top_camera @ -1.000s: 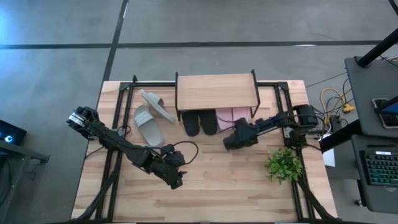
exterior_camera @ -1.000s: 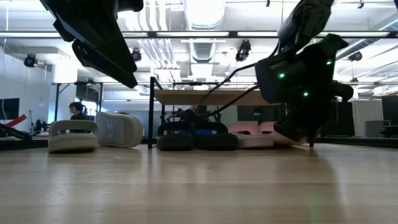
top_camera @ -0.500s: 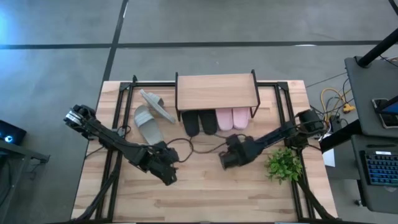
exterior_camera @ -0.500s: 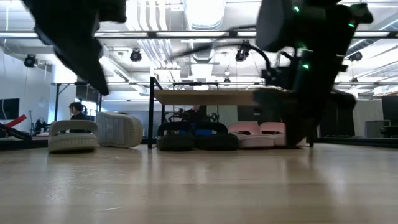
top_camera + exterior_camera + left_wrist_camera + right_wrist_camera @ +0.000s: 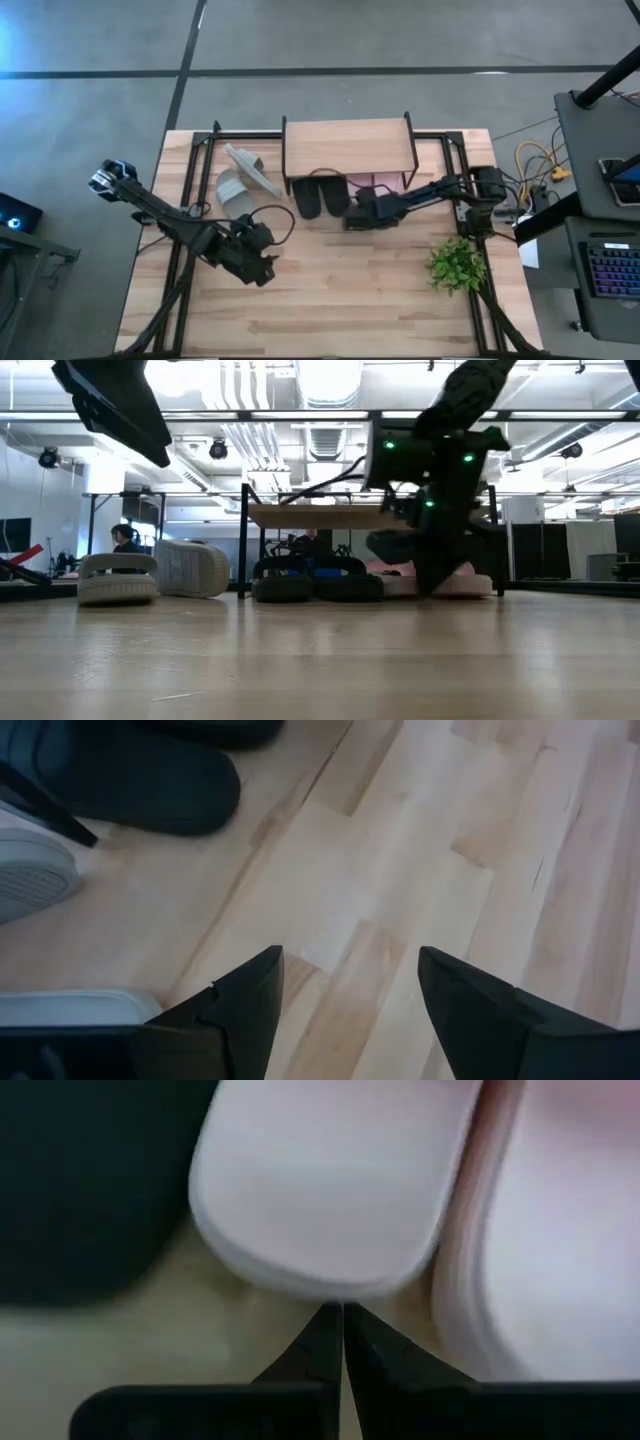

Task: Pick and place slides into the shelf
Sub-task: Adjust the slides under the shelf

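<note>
No readable text, label, brand, number or sign anywhere.

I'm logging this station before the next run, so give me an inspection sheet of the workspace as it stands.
Surface: wooden table, bare at the front.
Job's things: black slides and pink slides sit under the shelf; two grey slides lie outside it to the left, one tipped on edge.
Clutter: small green plant near the right edge.
Grippers: right gripper shut and empty, at the heel of a pink slide; left gripper open, empty, above bare wood by the grey slides.
Cables: dark cable looping at the left arm; yellow cables off the table's right side.
Surroundings: desk with a keyboard at right; a person far behind.
</note>
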You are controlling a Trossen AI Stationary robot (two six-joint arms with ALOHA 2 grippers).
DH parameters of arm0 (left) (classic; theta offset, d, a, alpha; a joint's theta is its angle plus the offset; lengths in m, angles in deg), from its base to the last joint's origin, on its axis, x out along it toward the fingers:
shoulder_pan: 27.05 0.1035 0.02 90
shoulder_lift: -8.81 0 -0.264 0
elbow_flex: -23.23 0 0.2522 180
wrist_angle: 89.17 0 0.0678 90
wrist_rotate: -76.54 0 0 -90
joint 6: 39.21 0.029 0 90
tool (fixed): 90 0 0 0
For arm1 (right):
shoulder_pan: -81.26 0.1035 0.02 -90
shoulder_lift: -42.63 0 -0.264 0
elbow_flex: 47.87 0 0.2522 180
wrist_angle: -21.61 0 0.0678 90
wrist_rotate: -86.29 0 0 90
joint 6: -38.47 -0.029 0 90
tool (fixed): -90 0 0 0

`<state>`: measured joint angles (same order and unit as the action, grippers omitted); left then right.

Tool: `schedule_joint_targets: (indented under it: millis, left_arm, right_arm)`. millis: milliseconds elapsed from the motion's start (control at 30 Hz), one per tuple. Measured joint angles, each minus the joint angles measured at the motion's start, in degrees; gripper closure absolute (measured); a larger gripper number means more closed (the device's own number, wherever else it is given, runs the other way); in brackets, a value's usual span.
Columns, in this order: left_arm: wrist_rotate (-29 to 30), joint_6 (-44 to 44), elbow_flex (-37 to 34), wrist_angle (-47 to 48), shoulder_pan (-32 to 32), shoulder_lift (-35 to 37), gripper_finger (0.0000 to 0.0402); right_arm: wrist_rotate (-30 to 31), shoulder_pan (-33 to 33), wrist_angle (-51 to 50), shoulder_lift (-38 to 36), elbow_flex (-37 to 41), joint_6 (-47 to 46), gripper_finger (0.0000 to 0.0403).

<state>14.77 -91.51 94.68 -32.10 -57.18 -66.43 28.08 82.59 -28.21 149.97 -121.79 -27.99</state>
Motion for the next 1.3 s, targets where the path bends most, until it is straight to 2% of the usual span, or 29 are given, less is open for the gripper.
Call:
schedule_joint_targets:
  millis: [133,333,500,733,933,1133,1300]
  left_arm:
    - [0.42,0.09,0.0,1.2,0.0,-0.15,0.0185]
    - [0.59,-0.38,-0.04,2.49,-0.24,-0.48,0.0185]
    - [0.61,-1.31,-0.04,2.39,-0.59,-0.37,0.0185]
    - [1.01,-1.33,-0.04,3.7,-0.57,-0.37,0.0185]
    - [0.94,-1.39,-0.04,4.1,-0.66,-0.37,0.0185]
    - [0.65,-1.38,-0.04,4.47,-0.74,-0.37,0.0185]
    - [0.83,-1.36,-0.04,5.35,-0.74,-0.36,0.0185]
  right_arm:
    - [2.04,-0.77,0.36,0.01,-2.14,3.89,0.0394]
    - [-2.69,1.13,0.48,0.01,-2.81,1.16,0.0394]
    - [-6.1,4.05,9.5,1.4,-3.46,2.38,0.0394]
    - [-5.24,0.75,9.03,7.75,-9.53,7.27,0.0394]
    - [-6.97,-1.41,8.36,10.9,-15.73,10.98,0.0394]
    - [-10.09,3.05,8.8,10.11,-20.16,12.52,0.0394]
    - [-11.79,4.73,8.38,13.7,-24.21,12.47,0.0394]
